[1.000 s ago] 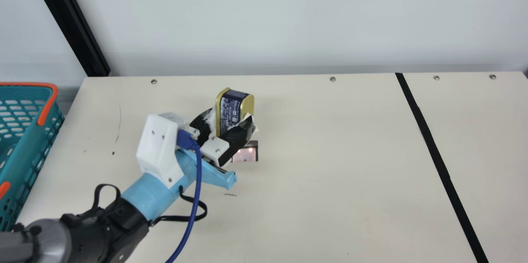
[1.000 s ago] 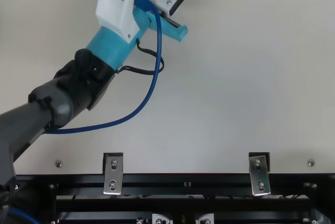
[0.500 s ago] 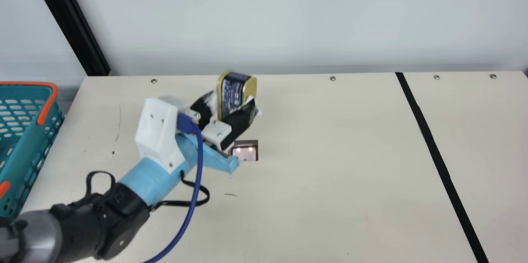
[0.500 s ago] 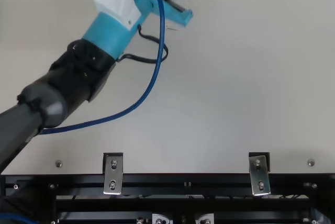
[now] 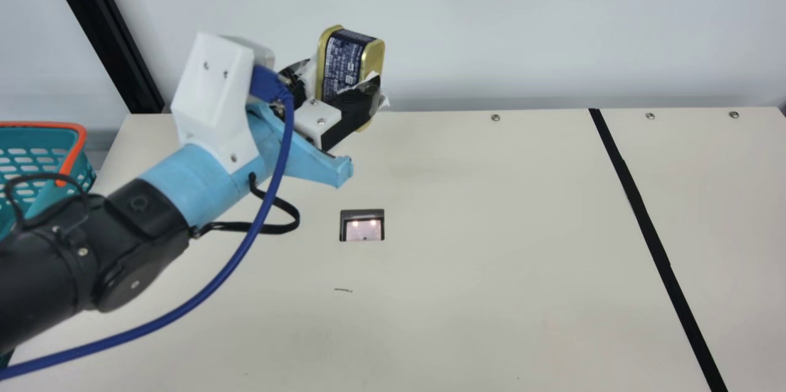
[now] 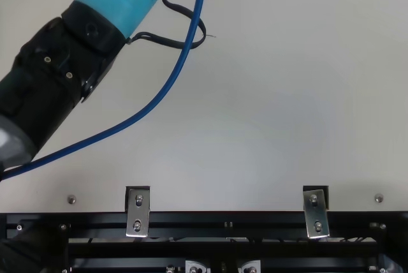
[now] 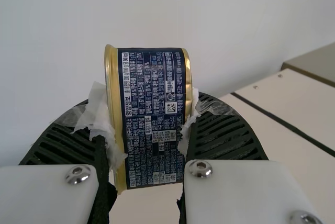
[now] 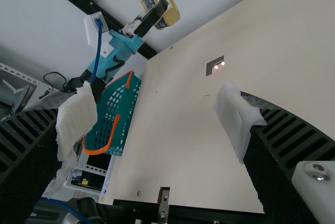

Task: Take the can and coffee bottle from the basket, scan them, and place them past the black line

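In the main view my left gripper (image 5: 334,97) is shut on the can (image 5: 348,63), a gold-rimmed, dark-blue can raised well above the table near its back edge. The left wrist view has the can (image 7: 154,116) upright between the taped, ribbed fingers of my left gripper (image 7: 149,135). My right gripper (image 8: 157,124) stands open in the right wrist view, nothing between its padded fingers. Set into the table is the scanner window (image 5: 362,225), lit from inside. The black line (image 5: 645,220) crosses the table on the right. The teal basket (image 8: 120,116) shows its orange handles.
At the main view's left edge, the basket (image 5: 80,161) stands beside the table, partly behind my left arm. A blue cable (image 5: 245,250) hangs from that arm over the table. Metal brackets (image 6: 138,212) sit on the front rail.
My left arm has risen and moved toward the back wall with the can still in its gripper. The scanner window, partly covered before, is now uncovered in the main view.
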